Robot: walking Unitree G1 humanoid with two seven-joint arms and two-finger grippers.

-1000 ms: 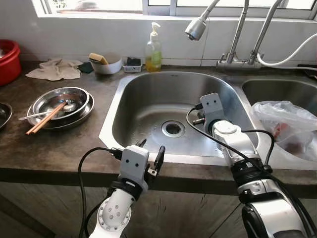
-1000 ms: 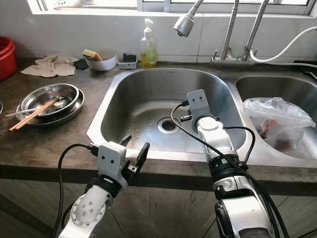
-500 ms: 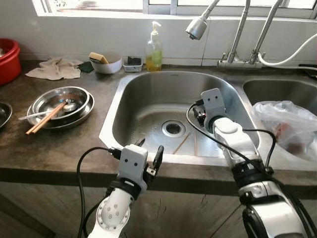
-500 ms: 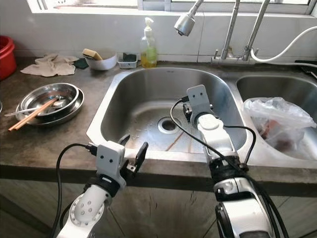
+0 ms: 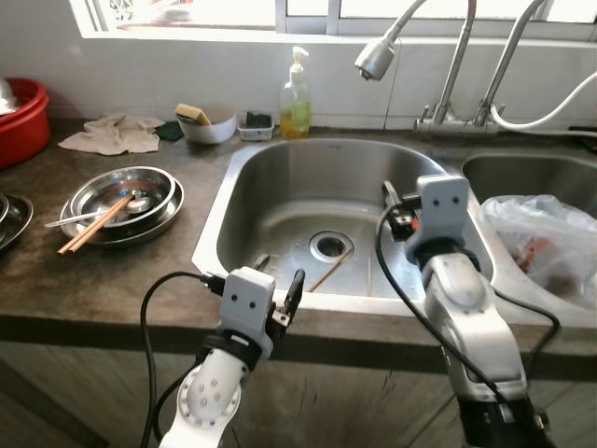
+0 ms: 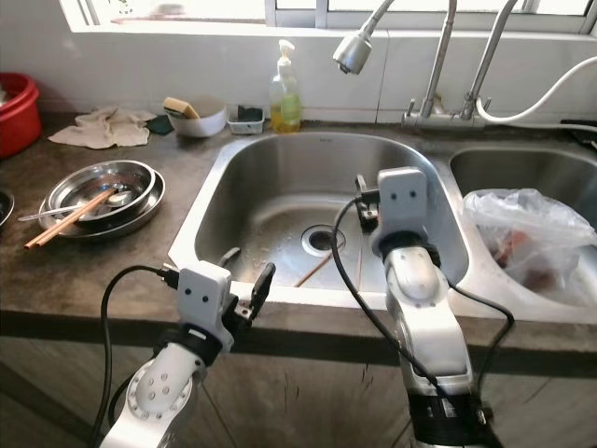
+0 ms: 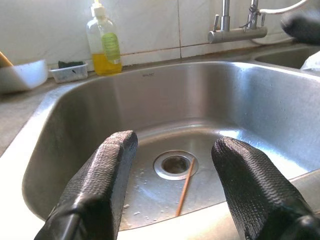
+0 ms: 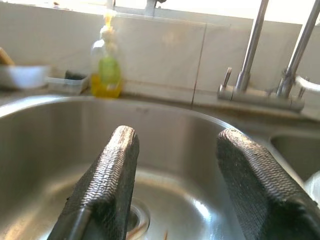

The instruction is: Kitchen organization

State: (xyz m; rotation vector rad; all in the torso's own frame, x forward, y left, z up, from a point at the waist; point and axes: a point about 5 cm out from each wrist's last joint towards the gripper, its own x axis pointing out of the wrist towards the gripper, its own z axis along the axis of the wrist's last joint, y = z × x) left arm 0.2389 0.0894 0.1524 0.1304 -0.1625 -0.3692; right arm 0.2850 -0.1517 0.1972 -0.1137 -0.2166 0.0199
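A wooden chopstick (image 5: 328, 269) lies on the floor of the steel sink (image 5: 244, 177), beside the drain; it is also the chopstick (image 7: 185, 187) in the left wrist view. My right gripper (image 8: 175, 137) hangs open and empty above the right half of the basin. My left gripper (image 5: 280, 275) is open and empty at the sink's front rim, pointing into the basin. Another pair of chopsticks (image 5: 93, 224) rests with a spoon in stacked steel bowls (image 5: 170, 199) on the counter to the left.
A soap bottle (image 5: 296, 98), a white bowl (image 5: 207, 123) with a sponge, a cloth (image 5: 117, 133) and a red basin (image 5: 20, 117) line the back of the counter. A plastic bag (image 5: 541, 243) fills the right-hand sink. A spray head (image 5: 373, 58) hangs over the basin.
Chopsticks came to lie on the sink floor as my right gripper rose and drew back from the bottom. The camera has shifted a little. The left gripper has stayed put.
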